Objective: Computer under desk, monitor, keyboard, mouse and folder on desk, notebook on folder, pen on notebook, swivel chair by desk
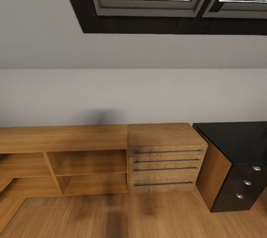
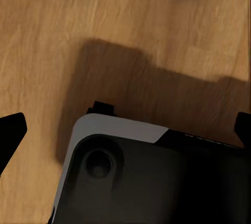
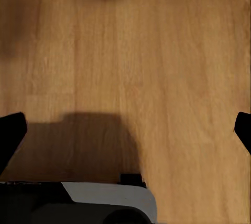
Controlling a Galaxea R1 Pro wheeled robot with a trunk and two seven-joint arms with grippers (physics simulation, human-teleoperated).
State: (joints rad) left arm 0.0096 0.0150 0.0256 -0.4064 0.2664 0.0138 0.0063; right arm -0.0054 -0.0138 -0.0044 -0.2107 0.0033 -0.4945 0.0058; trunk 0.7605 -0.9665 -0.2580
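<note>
Wood floor (image 2: pixel 125 20) under both grippers (image 2: pixel 125 130) (image 3: pixel 125 130), spread wide, empty; desk (image 1: pixel 237 138) ahead-right, well apart.

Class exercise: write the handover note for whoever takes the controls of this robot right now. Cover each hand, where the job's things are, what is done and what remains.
Left hand: open, empty, over wood floor.
Right hand: open, empty, over the same floor.
Ahead: the desk at the head view's right, the top in view bare, beside a light-wood chest and low shelves.
Done: nothing visibly finished.
Left: find monitor, keyboard, mouse, folder, notebook, pen and chair, and arrange them.
</note>
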